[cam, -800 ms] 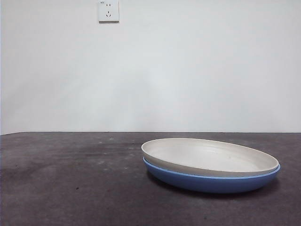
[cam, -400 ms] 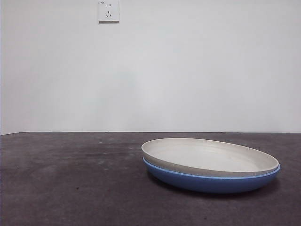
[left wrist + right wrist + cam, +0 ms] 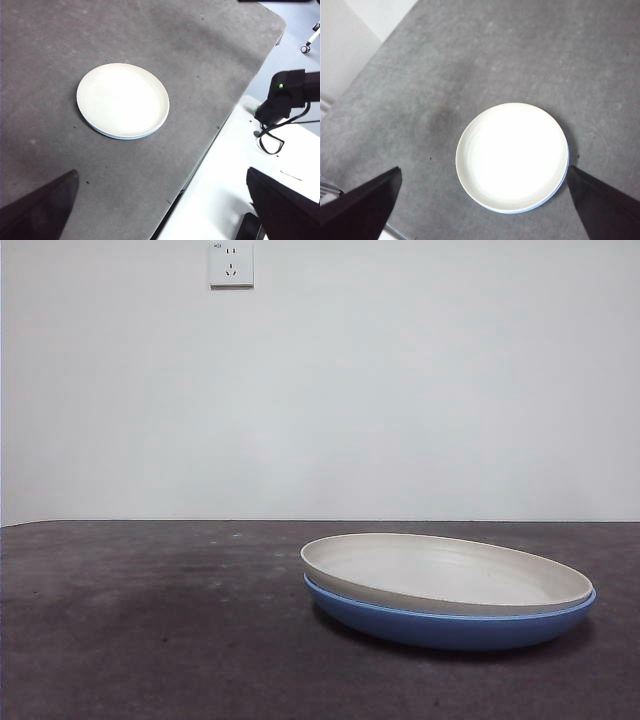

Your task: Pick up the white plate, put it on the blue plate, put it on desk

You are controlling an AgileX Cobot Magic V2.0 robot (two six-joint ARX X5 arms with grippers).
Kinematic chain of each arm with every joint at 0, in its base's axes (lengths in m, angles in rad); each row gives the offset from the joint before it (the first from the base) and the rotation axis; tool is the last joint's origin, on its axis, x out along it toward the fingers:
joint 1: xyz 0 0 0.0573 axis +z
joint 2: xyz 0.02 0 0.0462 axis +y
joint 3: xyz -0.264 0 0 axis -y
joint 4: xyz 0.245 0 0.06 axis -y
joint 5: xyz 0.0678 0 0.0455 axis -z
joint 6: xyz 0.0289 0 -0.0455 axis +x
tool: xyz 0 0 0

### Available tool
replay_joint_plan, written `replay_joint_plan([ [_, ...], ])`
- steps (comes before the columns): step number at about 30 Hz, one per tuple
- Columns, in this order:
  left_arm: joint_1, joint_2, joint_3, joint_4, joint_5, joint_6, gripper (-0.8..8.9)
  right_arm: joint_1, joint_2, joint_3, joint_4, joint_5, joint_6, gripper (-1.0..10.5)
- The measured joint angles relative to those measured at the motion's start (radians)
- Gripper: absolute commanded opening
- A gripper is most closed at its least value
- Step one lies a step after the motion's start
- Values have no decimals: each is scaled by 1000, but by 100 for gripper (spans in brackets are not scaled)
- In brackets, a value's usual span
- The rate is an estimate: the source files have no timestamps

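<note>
The round, matte cream white plate (image 3: 447, 572) lies nested in the glossy blue plate (image 3: 450, 627), toward the mottled grey worktop's (image 3: 150, 620) right edge. High above, the right claw (image 3: 485, 220) and left claw (image 3: 160, 220) hang with jaws apart. Lifting well means pinching only the cream rim, clear of the blue one.

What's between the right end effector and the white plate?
Only bare desk; the right wrist view shows the open end effector high above the white plate, touching nothing.

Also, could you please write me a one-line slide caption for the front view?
White plate nested on the blue plate on the dark desk, no arm in view.
</note>
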Motion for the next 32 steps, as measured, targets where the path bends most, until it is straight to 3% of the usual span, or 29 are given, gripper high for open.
replay_joint_plan([
  [9, 0, -169, -178, 50, 0, 10, 595, 0, 152, 0, -105, 1, -29, 583],
  [19, 0, -200, -209, 64, 0, 10, 595, 0, 385, 0, -105, 0, -70, 583],
  [32, -22, -211, -209, 65, 0, 12, 595, 0, 729, 0, 61, 0, -83, 583],
])
